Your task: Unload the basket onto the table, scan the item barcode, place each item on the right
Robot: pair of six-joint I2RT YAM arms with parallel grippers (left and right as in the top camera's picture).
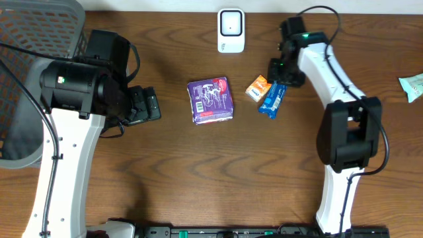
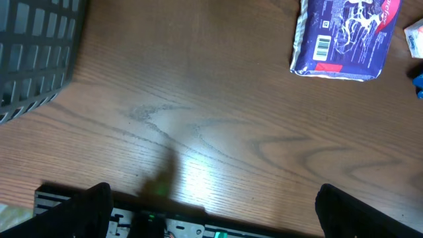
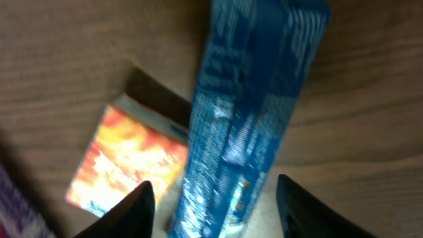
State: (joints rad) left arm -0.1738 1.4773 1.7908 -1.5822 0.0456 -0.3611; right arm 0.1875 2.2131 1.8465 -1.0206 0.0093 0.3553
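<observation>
A blue snack bar [image 1: 272,100] lies on the wooden table beside a small orange packet [image 1: 257,88]. My right gripper [image 1: 277,80] hovers over the bar's far end. In the right wrist view the blue bar [image 3: 258,99] runs between my right gripper's [image 3: 216,211] two dark fingers, with a gap on each side, so it is open. The orange packet [image 3: 129,165] lies to the left. A purple packet [image 1: 210,100] rests mid-table; its barcode [image 2: 322,46] faces up. The white scanner [image 1: 230,30] stands at the far edge. My left gripper [image 1: 155,106] [image 2: 215,218] is wide open and empty.
A grey mesh basket [image 1: 26,79] [image 2: 36,53] fills the far left. A pale green packet [image 1: 412,86] lies at the right edge. The left arm's base rail shows along the bottom of the left wrist view.
</observation>
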